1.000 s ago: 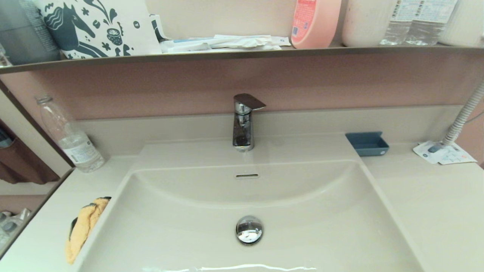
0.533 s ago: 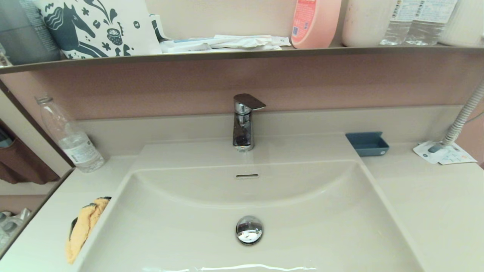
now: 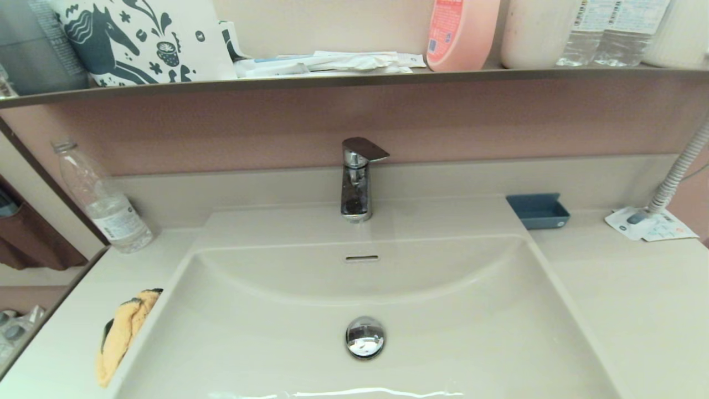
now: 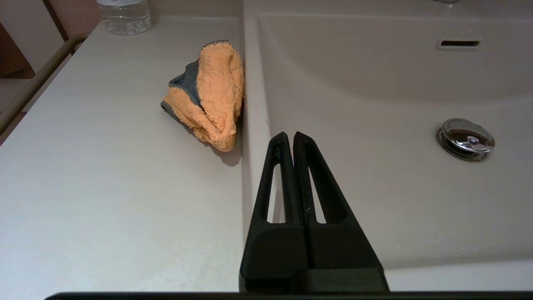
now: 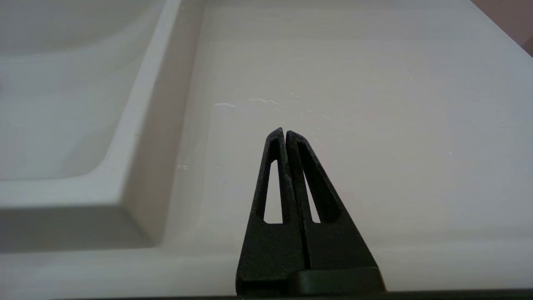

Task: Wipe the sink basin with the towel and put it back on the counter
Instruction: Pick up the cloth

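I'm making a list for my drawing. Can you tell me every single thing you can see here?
sink basin: 1, cream, middle of the counter
drain stopper: 1, chrome, basin floor
tap: 1, chrome, behind the basin
towel: 1, orange with grey edging, crumpled on the counter against the basin's left rim
counter: 1, cream, around the basin
water bottle: 1, clear, back left of the counter
tray: 1, blue, back right
papers: some, white, far right
hose: 1, white, far right
shelf: 1, brown, above, holding a pink bottle, clear bottles, packets
left gripper: 1, black, shut, near the towel
right gripper: 1, black, shut, above the right counter
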You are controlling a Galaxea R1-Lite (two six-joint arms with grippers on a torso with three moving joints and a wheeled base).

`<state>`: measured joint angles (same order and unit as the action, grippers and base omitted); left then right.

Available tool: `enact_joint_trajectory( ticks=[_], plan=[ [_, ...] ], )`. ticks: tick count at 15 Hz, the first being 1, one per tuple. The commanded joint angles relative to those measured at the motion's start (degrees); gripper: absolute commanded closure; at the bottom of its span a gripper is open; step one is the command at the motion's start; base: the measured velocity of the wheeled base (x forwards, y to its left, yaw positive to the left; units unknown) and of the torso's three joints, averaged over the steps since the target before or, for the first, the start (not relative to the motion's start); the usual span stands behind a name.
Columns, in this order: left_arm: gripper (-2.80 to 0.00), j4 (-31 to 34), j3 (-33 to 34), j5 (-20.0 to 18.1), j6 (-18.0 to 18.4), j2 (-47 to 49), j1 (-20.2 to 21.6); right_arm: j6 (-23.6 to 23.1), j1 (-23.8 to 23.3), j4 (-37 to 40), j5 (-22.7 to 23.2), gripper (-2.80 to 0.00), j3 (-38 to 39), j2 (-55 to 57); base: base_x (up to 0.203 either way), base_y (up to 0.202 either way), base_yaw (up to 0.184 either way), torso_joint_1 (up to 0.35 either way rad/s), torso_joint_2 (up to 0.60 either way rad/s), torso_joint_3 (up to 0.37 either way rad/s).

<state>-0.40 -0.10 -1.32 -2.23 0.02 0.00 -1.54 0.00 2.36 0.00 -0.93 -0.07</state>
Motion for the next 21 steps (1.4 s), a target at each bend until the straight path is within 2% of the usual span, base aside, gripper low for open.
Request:
enact_joint_trajectory(
  ticks=[1, 4, 10, 14, 16, 21],
  plan=[
    [0.0, 0.0, 0.0, 0.0, -0.1, 0.1, 0.0, 0.2, 0.0, 0.1, 0.1, 0.0, 0.0, 0.1, 0.0, 0.0, 0.0, 0.0, 0.0, 0.0],
    [0.0, 0.0, 0.0, -0.1, 0.2, 0.1, 0.0, 2.6, 0.0, 0.0, -0.3, 0.0, 0.0, 0.1, 0.0, 0.0, 0.0, 0.0, 0.0, 0.0],
    [0.0, 0.0, 0.0, 0.0, 0.2, 0.1, 0.0, 2.6, 0.0, 0.0, -0.4, 0.0, 0.0, 0.1, 0.0, 0.0, 0.0, 0.0, 0.0, 0.0],
    [0.0, 0.0, -0.2, 1.1, 3.2, 0.1, 0.0, 2.6, 0.0, 0.0, -0.4, 0.0, 0.0, 0.1, 0.0, 0.0, 0.0, 0.0, 0.0, 0.0],
    [0.0, 0.3, -3.7, 0.9, 3.4, 0.6, 0.0, 2.6, 0.0, -0.1, -0.4, 0.0, 0.0, 0.1, 0.0, 0.0, 0.0, 0.0, 0.0, 0.0],
    [0.0, 0.6, -11.6, 2.3, 3.5, 12.7, 0.0, 2.7, 0.0, -0.1, -0.4, 0.0, 0.0, 0.1, 0.0, 0.0, 0.0, 0.0, 0.0, 0.0]
  ],
)
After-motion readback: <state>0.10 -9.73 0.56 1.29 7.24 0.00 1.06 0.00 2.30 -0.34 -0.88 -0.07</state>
